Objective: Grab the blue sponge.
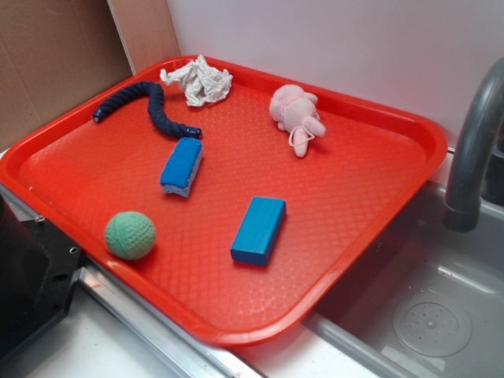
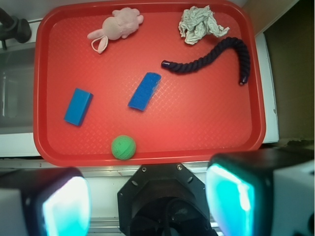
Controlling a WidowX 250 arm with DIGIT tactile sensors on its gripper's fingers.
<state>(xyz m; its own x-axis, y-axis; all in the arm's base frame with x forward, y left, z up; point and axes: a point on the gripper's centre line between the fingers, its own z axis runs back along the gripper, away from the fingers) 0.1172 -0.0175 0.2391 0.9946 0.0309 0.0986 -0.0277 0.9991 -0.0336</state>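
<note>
Green ball [image 1: 131, 235], blue sponge [image 1: 182, 166] lie in red tray [image 1: 394, 205].

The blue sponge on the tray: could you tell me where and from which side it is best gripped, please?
Probably from straight above, closing across the short width at the middle of the blue sponge. It lies flat on the red tray with its long sides free; the dark rope ends just beyond one short end, so stay off that end.
</note>
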